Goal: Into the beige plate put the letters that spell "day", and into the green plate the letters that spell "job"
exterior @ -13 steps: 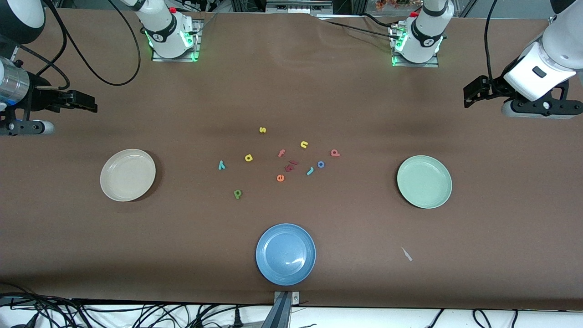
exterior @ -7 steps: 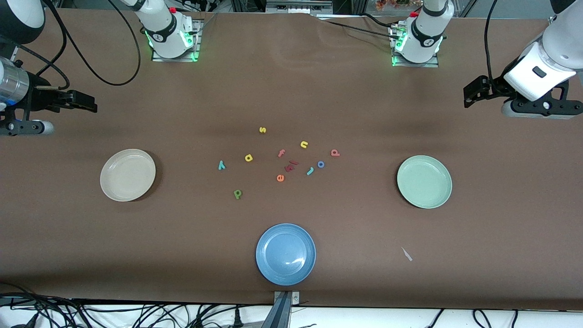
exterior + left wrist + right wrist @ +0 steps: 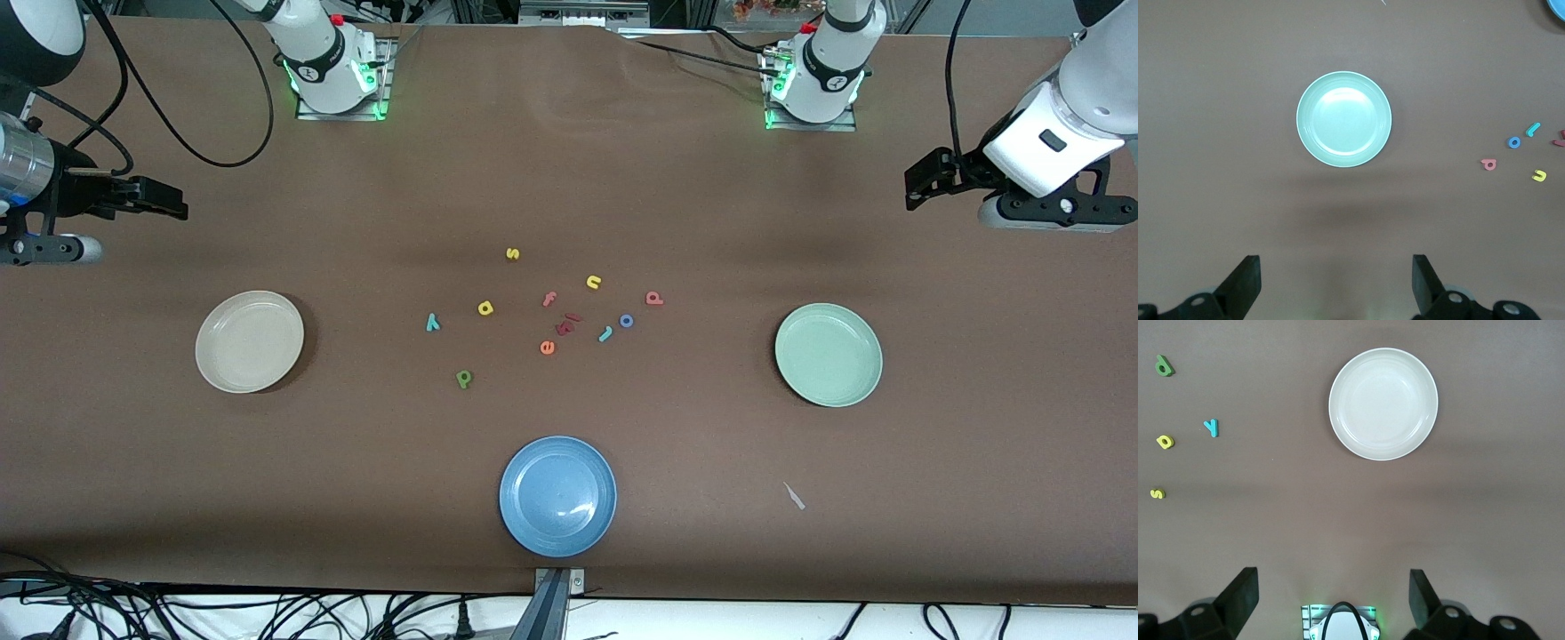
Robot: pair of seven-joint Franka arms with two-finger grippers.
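Observation:
The beige plate point(image 3: 249, 341) point(image 3: 1383, 403) lies toward the right arm's end and the green plate point(image 3: 829, 355) point(image 3: 1344, 119) toward the left arm's end; nothing lies in either. Scattered between them are the teal y point(image 3: 432, 322) point(image 3: 1211, 427), yellow a point(image 3: 485, 308) point(image 3: 1165, 441), green d point(image 3: 463, 379) point(image 3: 1164, 366), teal j point(image 3: 605, 333) point(image 3: 1533, 129), blue o point(image 3: 626, 321) point(image 3: 1514, 142) and salmon b point(image 3: 654, 298) point(image 3: 1489, 163). My left gripper point(image 3: 916, 182) point(image 3: 1335, 270) hangs open over bare table at its end. My right gripper point(image 3: 171, 201) point(image 3: 1331, 587) is open too, over its own end.
A blue plate point(image 3: 557, 495) sits near the table's front edge. Other letters lie among the task's: a yellow s point(image 3: 512, 253), yellow n point(image 3: 594, 282), salmon f point(image 3: 549, 299), orange e point(image 3: 547, 348) and a dark red piece point(image 3: 567, 324). A small pale scrap point(image 3: 794, 496) lies near the green plate.

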